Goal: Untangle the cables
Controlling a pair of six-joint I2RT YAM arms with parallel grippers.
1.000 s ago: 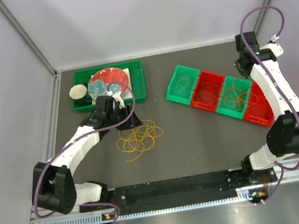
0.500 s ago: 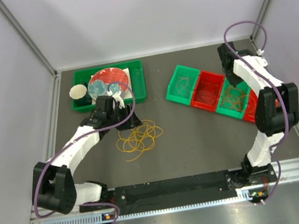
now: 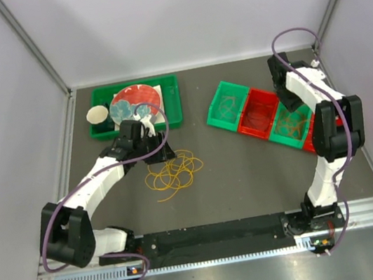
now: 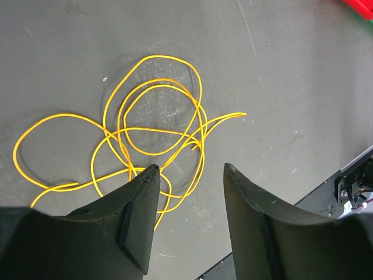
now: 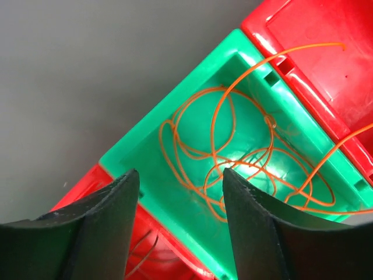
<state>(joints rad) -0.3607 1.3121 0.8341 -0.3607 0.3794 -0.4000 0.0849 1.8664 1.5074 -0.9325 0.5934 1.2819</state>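
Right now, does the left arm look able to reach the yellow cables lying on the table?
Probably yes. The left tool hangs open just above the yellow cables, which lie loose on the bare table, and nothing stands between them.

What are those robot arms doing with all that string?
Two robot arms are sorting out tangled wires. The left gripper hovers open over a pile of yellow cables on the table, holding none of them. The right gripper hangs open above a green bin with orange cables lying inside it. The yellow ones are not sorted yet.
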